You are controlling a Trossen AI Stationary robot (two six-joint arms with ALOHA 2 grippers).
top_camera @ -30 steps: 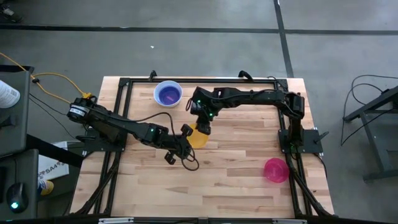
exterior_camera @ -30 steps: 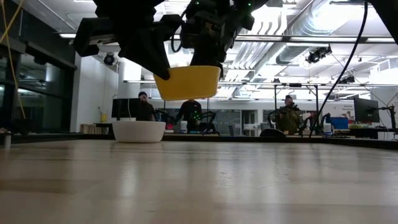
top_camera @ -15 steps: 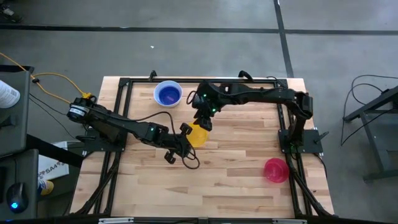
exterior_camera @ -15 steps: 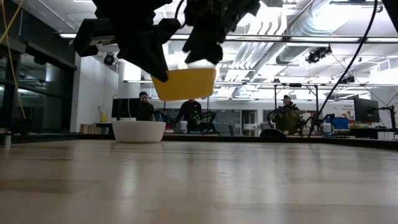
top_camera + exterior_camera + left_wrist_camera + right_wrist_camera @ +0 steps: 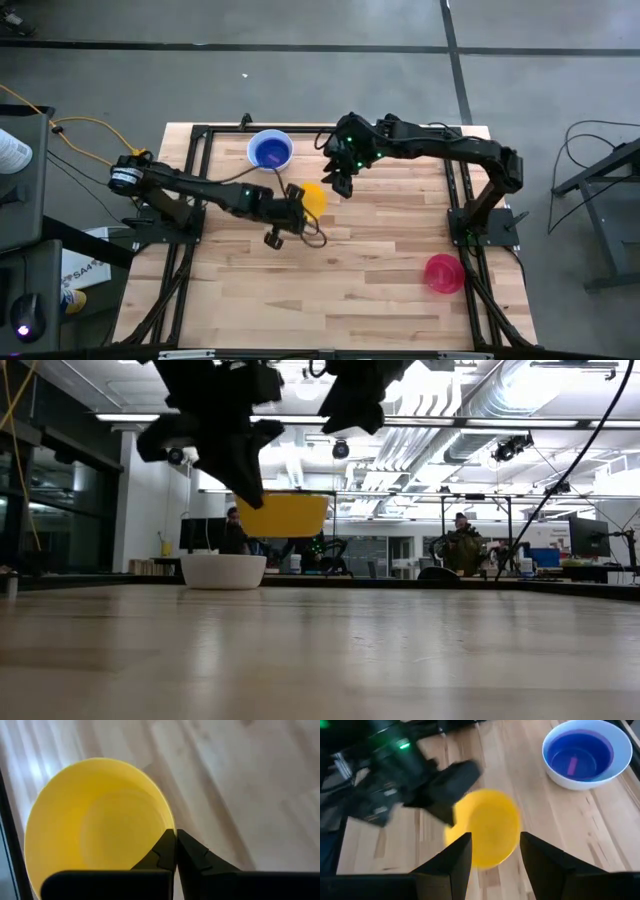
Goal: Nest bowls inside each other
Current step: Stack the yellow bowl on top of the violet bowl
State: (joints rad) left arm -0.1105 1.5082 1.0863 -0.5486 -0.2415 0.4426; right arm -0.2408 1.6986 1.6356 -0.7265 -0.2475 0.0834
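A yellow bowl [image 5: 315,197] hangs above the middle of the table, with my left gripper [image 5: 297,200] shut on its rim. My right gripper [image 5: 340,186] hovers open higher up, just to the bowl's far right, touching nothing; in its wrist view the yellow bowl [image 5: 485,829] lies below its spread fingers. A white bowl [image 5: 270,150] with a blue bowl [image 5: 580,752] nested in it rests on its base at the far edge. A pink bowl [image 5: 444,272] rests on the table near the front right. My left gripper pinches the yellow bowl's rim [image 5: 169,827] with one finger [image 5: 160,852] inside the bowl and the other outside. The fingers slant down from the table's left side. The bowl is lifted clear of the table, mouth up and about level [image 5: 283,515].
A black frame [image 5: 200,135] runs along the table's edges, and cables trail from the left arm. Bare wood lies across the near half of the table. People and desks show in the room beyond.
My right gripper has come off the yellow bowl's rim, risen and drawn back toward the far right. My left gripper has carried the bowl a little toward the far edge, closer to the white bowl; the bowl stays level and clear of the table.
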